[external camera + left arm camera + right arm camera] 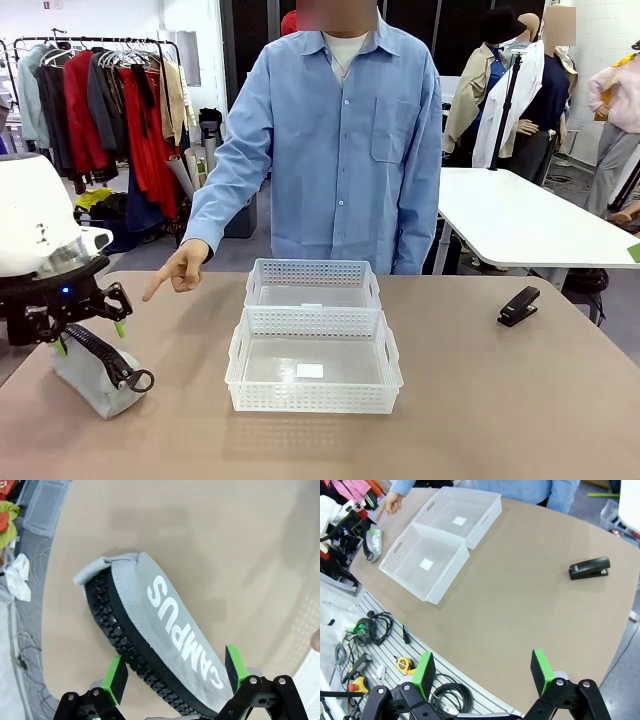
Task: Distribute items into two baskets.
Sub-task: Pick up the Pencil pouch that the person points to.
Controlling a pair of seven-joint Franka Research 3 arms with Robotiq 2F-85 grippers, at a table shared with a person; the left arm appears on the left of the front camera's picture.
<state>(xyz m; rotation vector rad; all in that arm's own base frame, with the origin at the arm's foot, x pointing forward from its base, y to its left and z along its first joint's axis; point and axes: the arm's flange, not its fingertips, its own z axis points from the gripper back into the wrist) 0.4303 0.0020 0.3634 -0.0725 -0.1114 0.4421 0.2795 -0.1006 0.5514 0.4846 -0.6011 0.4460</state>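
Closing on the pouch [165, 620] is judged to be the step in hand. It would be done best if the left gripper [175, 672] were lowered straight down until its green pads [116, 677] sit level with the thick middle of the bag, with the black strap [117, 630] taken inside the grip rather than left to snag. The soft fabric is likely to sag when lifted — a firm, centred pinch across the narrow width is advised, and clearance over a basket wall should be allowed for.

The left gripper's jaws are spread wide and nothing is held. In the left wrist view the pouch is seen on the table [480, 400], running diagonally between the two pads, one beside the strap edge and the other beside the lettered face; whether either touches cannot be told. In the front view the pouch lies at the table's left, with the near basket [313, 398] beside it and the far basket [312, 272] set right behind that one. A person's hand [180, 268] is pointed down towards that side.

The right gripper [482, 672] is likewise wide open and empty — held high, well apart from the stapler [518, 305] on the table's right.
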